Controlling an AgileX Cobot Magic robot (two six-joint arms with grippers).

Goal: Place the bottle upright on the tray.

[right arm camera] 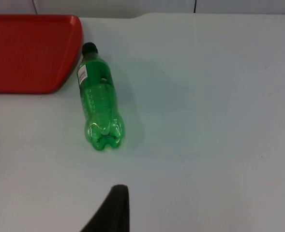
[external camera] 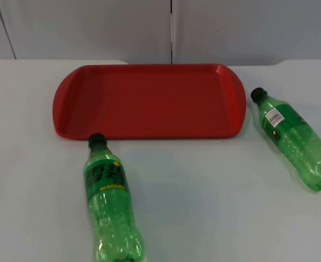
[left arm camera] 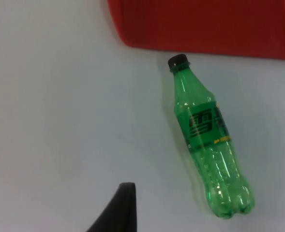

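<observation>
Two green plastic bottles with black caps lie on their sides on the white table. The left bottle [external camera: 110,203] [left arm camera: 209,140] lies in front of the red tray [external camera: 149,128], its cap almost at the tray's front rim. The right bottle [external camera: 295,140] [right arm camera: 98,102] lies off the tray's right end [right arm camera: 60,82], cap pointing toward it. The tray holds nothing. My left gripper [left arm camera: 117,208] hangs over bare table, well apart from the left bottle. My right gripper [right arm camera: 112,208] hangs over bare table some way short of the right bottle's base.
The grey partition wall [external camera: 171,27] stands just behind the tray. White table top [external camera: 214,191] stretches between the two bottles and in front of the tray.
</observation>
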